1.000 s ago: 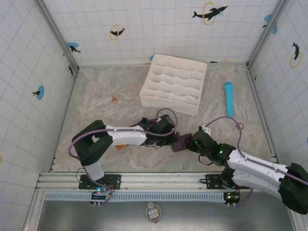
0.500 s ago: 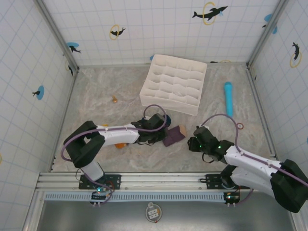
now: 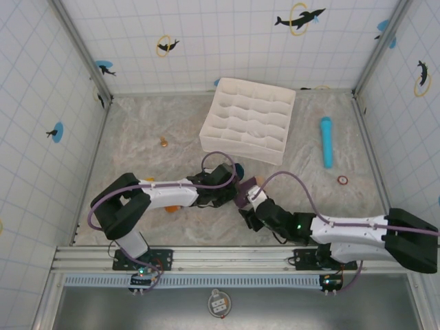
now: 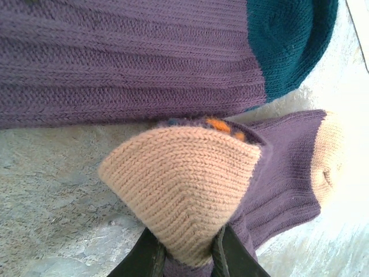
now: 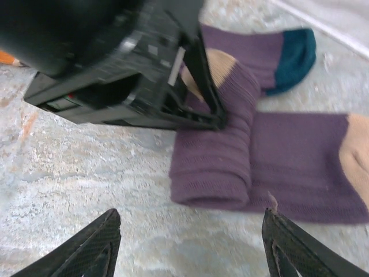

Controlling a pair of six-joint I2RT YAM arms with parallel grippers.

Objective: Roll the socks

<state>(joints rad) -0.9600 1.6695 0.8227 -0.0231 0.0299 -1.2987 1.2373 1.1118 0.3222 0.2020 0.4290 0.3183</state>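
A purple sock is pinched, lower centre, by the left gripper (image 4: 187, 257); right gripper (image 5: 190, 248) is spread, bottom edge.

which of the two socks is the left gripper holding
The tan-heeled sock: the left gripper is shut on its tan heel patch, where the sock is partly rolled. The teal-heeled sock lies flat beside it, outside the jaws.

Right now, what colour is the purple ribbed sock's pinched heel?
Tan heel, best in the left wrist view.
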